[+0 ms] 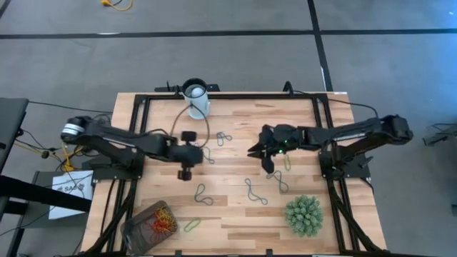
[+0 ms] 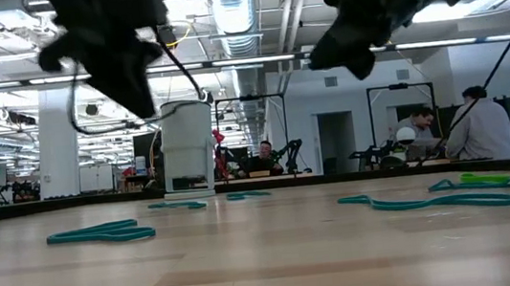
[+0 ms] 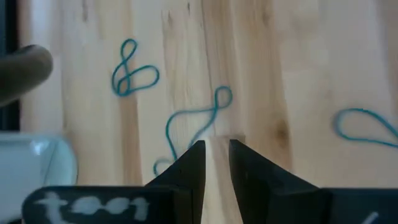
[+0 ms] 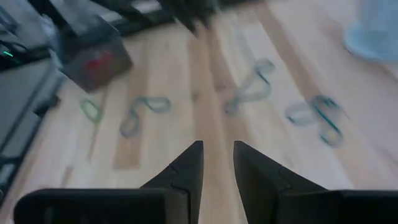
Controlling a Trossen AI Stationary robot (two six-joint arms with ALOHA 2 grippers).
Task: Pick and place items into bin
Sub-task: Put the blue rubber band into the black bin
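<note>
Several thin looped bands lie flat on the wooden table: teal ones (image 1: 223, 138), (image 1: 202, 194), (image 1: 255, 191), (image 1: 280, 180), a green one (image 1: 191, 225) and a yellow-green one (image 1: 287, 163). The brownish-grey bin (image 1: 140, 230) sits at the near left corner with red, orange and yellow bands (image 1: 161, 221) inside. My left gripper (image 1: 203, 154) (image 3: 216, 149) hovers above the table, narrowly open, just short of a teal band (image 3: 199, 121). My right gripper (image 1: 251, 152) (image 4: 218, 149) is raised over the table's middle, narrowly open and empty, facing the bin (image 4: 93, 59).
A white cylindrical cup (image 1: 196, 98) (image 2: 187, 141) stands at the far edge, close to my left arm. A spiky green plant ball (image 1: 303, 214) sits near the near right corner. A black frame (image 1: 228, 95) runs along the table edges. People are in the room behind (image 2: 480, 127).
</note>
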